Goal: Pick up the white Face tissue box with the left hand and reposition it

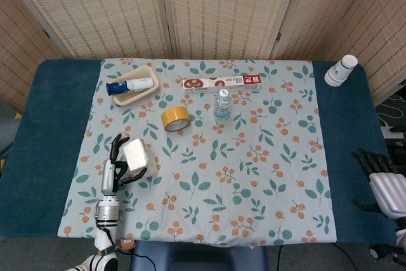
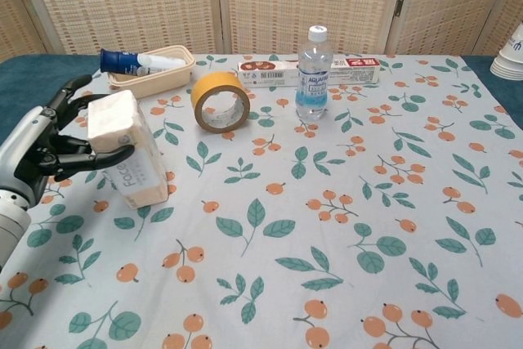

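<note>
The white Face tissue box [image 1: 137, 155] [image 2: 127, 149] stands on its end on the flowered cloth at the near left, leaning a little. My left hand [image 1: 117, 163] [image 2: 45, 149] is right beside it on the left. Its fingers [image 2: 75, 89] are spread and stretched past the box's back edge, and the thumb [image 2: 106, 157] still touches the front face. My right hand [image 1: 382, 182] hangs off the table's right edge with fingers apart and nothing in it; the chest view does not show it.
A yellow tape roll [image 1: 174, 118] [image 2: 221, 101] lies just beyond the box. Farther back are a water bottle [image 1: 221, 105] [image 2: 313, 71], a long red-and-white carton [image 1: 222, 83], a beige tray [image 1: 146, 71] holding a blue-white tube, and stacked paper cups [image 1: 340, 70] at the far right.
</note>
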`<action>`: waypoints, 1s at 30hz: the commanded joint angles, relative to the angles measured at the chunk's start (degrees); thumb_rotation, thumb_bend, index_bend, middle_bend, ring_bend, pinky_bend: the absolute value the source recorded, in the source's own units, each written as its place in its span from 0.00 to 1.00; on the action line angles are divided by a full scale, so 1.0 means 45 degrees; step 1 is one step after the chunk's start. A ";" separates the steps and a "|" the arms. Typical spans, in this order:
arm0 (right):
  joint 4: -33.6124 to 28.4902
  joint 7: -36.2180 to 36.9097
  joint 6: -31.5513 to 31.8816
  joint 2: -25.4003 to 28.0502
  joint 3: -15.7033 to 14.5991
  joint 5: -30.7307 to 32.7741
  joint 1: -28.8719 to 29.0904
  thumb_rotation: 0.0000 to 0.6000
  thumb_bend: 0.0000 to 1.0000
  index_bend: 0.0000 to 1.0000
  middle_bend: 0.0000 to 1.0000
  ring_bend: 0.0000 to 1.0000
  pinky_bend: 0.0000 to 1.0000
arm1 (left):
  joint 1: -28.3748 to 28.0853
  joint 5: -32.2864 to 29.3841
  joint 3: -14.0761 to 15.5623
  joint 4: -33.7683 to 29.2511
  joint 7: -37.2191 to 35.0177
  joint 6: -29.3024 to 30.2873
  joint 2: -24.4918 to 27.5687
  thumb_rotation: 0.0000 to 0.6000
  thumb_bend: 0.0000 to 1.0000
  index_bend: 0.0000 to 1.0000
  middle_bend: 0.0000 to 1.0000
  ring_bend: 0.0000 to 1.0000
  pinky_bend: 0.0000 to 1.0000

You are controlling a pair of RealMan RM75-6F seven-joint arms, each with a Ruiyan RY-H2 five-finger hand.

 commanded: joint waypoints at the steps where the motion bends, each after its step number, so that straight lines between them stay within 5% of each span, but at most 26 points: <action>1: -0.0009 0.0016 0.0027 0.0008 -0.0003 -0.0020 -0.0008 1.00 0.12 0.03 0.00 0.00 0.00 | 0.0058 -0.0030 0.0003 -0.0294 0.0015 -0.0071 0.0218 1.00 0.11 0.00 0.12 0.97 1.00; 11: -0.0009 0.0213 0.0078 0.0090 0.0008 -0.0040 -0.0019 1.00 0.12 0.03 0.00 0.00 0.00 | 0.0884 0.0378 0.0299 -0.2302 0.1053 0.1015 0.1979 1.00 0.11 0.00 0.10 0.95 1.00; 20: -0.0064 0.0387 0.0115 0.0173 -0.0052 -0.0359 0.0000 1.00 0.12 0.03 0.00 0.00 0.00 | 0.1996 0.0722 0.0479 -0.6067 0.3413 0.2223 0.4957 1.00 0.11 0.00 0.09 0.94 0.99; 25: -0.0061 0.0470 0.0109 0.0201 -0.0077 -0.0464 0.0019 1.00 0.12 0.03 0.00 0.00 0.00 | 0.2025 0.1013 0.1097 -0.9260 0.7265 0.1621 0.6829 1.00 0.11 0.00 0.09 0.94 0.99; 30: -0.0032 0.0565 0.0106 0.0234 -0.0055 -0.0399 0.0025 1.00 0.12 0.03 0.00 0.00 0.00 | 0.1462 0.0323 0.1961 -1.2206 1.4315 -0.0269 0.8760 1.00 0.11 0.00 0.11 0.93 0.98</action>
